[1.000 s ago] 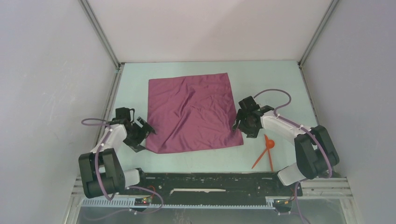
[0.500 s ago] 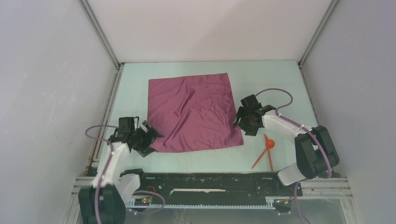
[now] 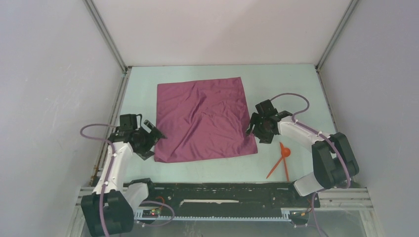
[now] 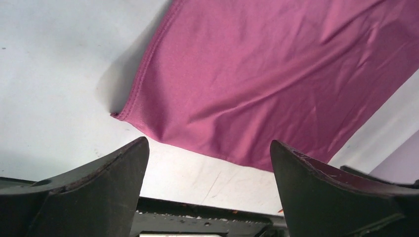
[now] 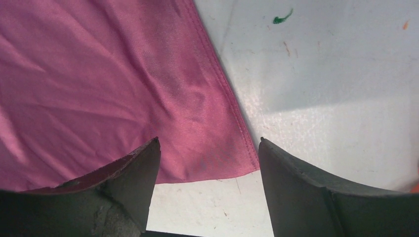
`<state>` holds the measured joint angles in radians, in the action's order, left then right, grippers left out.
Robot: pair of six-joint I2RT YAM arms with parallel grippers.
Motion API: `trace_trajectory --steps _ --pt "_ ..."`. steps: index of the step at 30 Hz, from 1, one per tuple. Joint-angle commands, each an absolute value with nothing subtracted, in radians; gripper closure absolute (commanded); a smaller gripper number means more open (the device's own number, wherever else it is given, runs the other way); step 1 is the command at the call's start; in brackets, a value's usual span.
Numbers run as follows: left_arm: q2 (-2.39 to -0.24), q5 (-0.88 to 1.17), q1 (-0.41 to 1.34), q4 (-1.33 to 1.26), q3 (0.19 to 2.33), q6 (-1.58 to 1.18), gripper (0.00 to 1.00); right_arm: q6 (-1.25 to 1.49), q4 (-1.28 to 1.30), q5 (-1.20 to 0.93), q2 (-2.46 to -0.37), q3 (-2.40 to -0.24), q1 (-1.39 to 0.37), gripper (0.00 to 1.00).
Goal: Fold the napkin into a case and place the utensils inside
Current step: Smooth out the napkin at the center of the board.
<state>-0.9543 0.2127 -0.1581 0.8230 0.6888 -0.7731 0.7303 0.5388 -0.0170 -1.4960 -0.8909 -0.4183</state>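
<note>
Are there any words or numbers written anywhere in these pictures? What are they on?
None: no words, numbers, labels or signs can be read in any view.
The napkin is plain purple, with nothing printed on it.
The utensils are plain orange-red, with nothing written on them.
The table has only a small green squiggle, seen by the right wrist camera; it is a stain or scribble, not a letter.

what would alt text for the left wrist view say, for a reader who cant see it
A plum-purple napkin lies spread and lightly wrinkled on a pale table, one corner pointing left. The open left gripper hovers at its near edge, two dark fingers framing the bottom of the picture.
</note>
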Motion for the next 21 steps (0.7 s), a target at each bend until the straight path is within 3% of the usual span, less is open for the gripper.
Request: trace_trajectory --steps 1,9,18,21 --pt "-0.960 0.192 -0.077 0.737 0.710 -0.703 0.01 0.798 0.611 0.102 -1.501 -0.889 -0.419 0.21" --pt "-0.924 0.140 0.032 0.732 0.734 -0.666 0.06 1.055 0.723 0.247 -1.449 -0.861 -0.552 0.32" --pt "-0.879 0.149 0.058 0.735 0.780 -0.583 0.06 1.125 0.757 0.252 -1.436 -0.853 -0.565 0.41" --pt "-0.889 0.154 0.061 0.736 0.779 -0.572 0.06 1.145 0.756 0.238 -1.447 -0.853 -0.567 0.58"
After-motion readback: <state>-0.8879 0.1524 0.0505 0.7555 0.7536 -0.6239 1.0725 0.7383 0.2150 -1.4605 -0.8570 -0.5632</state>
